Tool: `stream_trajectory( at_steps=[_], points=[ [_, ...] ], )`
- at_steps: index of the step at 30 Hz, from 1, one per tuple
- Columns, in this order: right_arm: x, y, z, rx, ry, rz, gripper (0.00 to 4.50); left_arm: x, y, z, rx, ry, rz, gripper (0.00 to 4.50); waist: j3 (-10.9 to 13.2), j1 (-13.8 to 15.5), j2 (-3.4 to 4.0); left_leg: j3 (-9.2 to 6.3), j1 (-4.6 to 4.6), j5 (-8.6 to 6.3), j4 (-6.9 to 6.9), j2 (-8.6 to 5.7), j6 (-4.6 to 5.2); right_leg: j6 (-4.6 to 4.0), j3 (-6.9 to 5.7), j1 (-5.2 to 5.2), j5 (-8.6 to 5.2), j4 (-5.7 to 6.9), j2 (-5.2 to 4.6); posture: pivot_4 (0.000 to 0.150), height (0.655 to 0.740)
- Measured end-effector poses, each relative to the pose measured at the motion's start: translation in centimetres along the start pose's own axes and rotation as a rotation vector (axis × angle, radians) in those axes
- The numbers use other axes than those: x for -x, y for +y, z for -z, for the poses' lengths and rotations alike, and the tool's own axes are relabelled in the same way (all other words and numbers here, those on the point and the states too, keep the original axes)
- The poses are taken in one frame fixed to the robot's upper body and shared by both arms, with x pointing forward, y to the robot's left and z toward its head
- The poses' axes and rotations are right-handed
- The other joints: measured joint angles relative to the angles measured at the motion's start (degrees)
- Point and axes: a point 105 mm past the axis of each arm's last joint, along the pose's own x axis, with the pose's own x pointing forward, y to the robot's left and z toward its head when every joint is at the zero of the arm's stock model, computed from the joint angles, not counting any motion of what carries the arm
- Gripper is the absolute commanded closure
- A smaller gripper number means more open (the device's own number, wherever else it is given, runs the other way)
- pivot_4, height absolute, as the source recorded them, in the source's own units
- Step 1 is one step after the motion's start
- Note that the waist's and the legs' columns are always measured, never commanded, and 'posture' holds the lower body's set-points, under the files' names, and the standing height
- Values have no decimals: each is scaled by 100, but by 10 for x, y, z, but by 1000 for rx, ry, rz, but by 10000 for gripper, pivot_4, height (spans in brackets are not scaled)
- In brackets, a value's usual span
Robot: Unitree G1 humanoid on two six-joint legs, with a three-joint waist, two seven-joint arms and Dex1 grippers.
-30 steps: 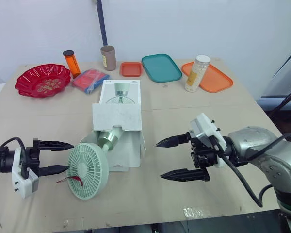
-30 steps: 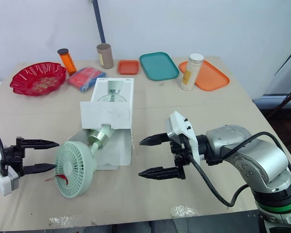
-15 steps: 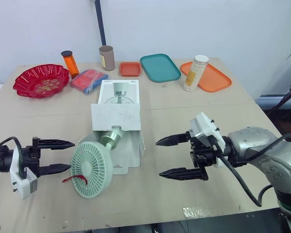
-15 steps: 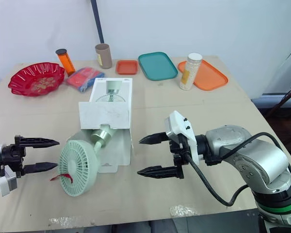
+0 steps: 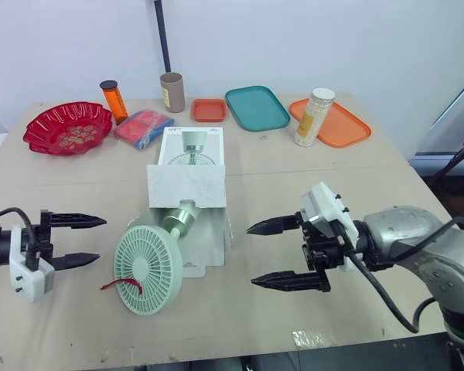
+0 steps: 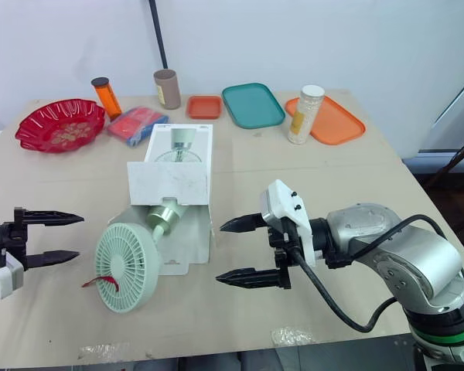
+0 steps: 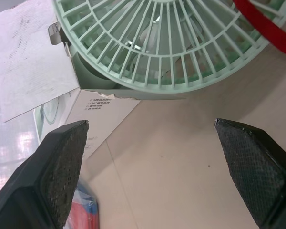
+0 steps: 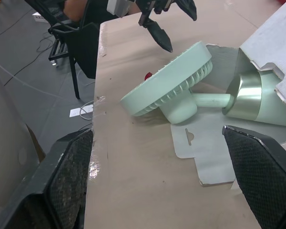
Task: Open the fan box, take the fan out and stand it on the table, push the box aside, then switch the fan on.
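Lying half out of the fan box (image 5: pixel 187 185), fan (image 5: pixel 145 270) sits between left pincer (image 5: pixel 100 239) and right pincer (image 5: pixel 251 256), touching neither; both spread wide; box print unreadable.

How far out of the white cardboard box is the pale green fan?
Partly out: pale green fan lies tipped, grille head on the table, base in the mouth of the white cardboard box.

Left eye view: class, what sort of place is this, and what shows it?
Probably a robot test lab: a plywood table against a blank wall, with unrelated props like the red bowl and orange tray.
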Motion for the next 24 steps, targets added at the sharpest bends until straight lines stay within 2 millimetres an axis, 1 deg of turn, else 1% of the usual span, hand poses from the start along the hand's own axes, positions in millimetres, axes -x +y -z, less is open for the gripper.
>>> stream_trajectory(
  at_steps=[1,5,6,9,15,20,24],
  points=[
    [1,0,0,2,4,10,823,-8,-2,-1,-7,-18,9,0,0,1,0,0,0,0,0,-1,0,0,0,0,0,1,0,1500,7400],
    [2,0,0,0,6,12,823,-23,-10,-4,-17,-50,38,0,-3,-1,-6,0,-1,0,6,1,1,0,0,0,1,2,2,1500,7400],
    [2,0,0,0,6,12,823,-23,-10,-4,-18,-49,38,0,-3,-1,-6,-1,-1,0,6,1,1,0,0,0,0,2,2,1500,7400],
    [2,0,-1,-2,2,18,823,-32,-5,-2,-41,-52,15,0,-4,4,-4,-1,-1,0,10,-2,2,1,0,2,1,6,0,1500,7400],
    [4,3,-4,-26,-5,20,823,-39,-12,-2,-31,-58,-6,0,-5,5,-5,-1,-1,-1,12,-4,3,3,0,3,2,5,-4,1500,7400],
    [3,6,-15,-68,-36,6,823,-44,-10,-5,-43,-76,-49,0,-5,8,-5,-1,-1,-1,15,-4,3,4,0,3,2,9,-5,1500,7400],
    [1,7,-25,-73,-56,-1,823,-40,-4,-7,-74,-83,-77,0,-6,7,-6,-1,-2,-1,15,-4,4,4,0,1,2,10,-7,1500,7400]
  ],
)
